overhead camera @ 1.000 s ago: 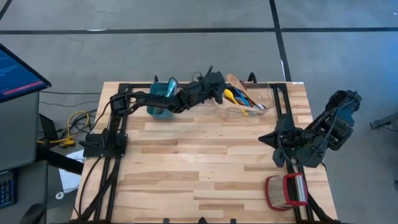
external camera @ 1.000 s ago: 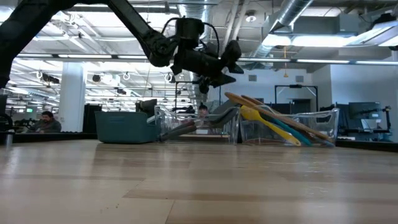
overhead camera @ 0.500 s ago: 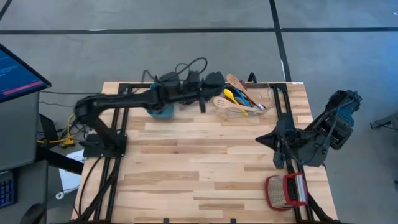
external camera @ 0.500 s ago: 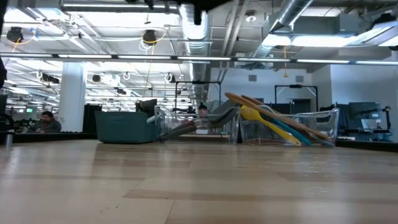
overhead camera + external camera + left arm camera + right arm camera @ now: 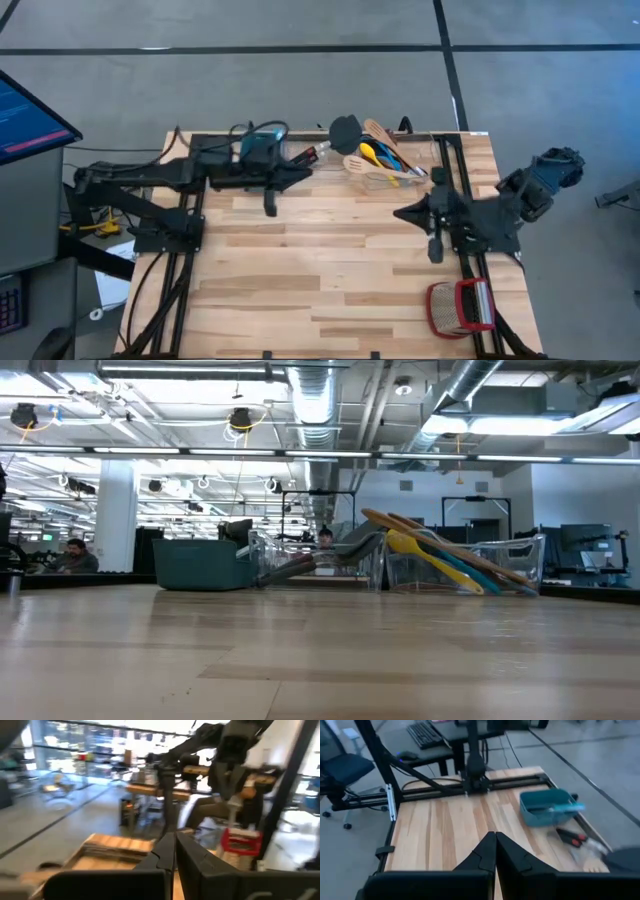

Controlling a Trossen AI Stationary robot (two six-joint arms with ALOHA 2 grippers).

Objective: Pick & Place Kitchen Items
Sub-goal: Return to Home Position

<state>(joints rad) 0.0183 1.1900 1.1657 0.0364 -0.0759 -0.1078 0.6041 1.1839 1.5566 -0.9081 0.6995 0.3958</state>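
The kitchen items lie heaped in a clear container (image 5: 392, 176) at the table's far edge: wooden spoons (image 5: 400, 521), a yellow spoon (image 5: 415, 544), a blue one (image 5: 468, 574) and a red-handled black spatula. Their heads stick up over the container's rim. My left gripper (image 5: 298, 174) is shut and empty, held high near the far left and pointing toward the table's right. My right gripper (image 5: 402, 213) is shut and empty at the right side, pointing toward the table's left. Neither gripper shows in the low view.
A teal bin (image 5: 262, 150) stands at the far edge under my left arm, with a pale blue piece across its top (image 5: 560, 808). A red-and-tan basket (image 5: 460, 305) sits at the near right corner. Bare wooden tabletop (image 5: 320, 260) fills the middle.
My left arm has drawn back from over the clear container toward the table's left edge and risen out of the low view. The black spatula's head now shows, no longer covered by the arm. My right arm has stretched a little toward the table's left.
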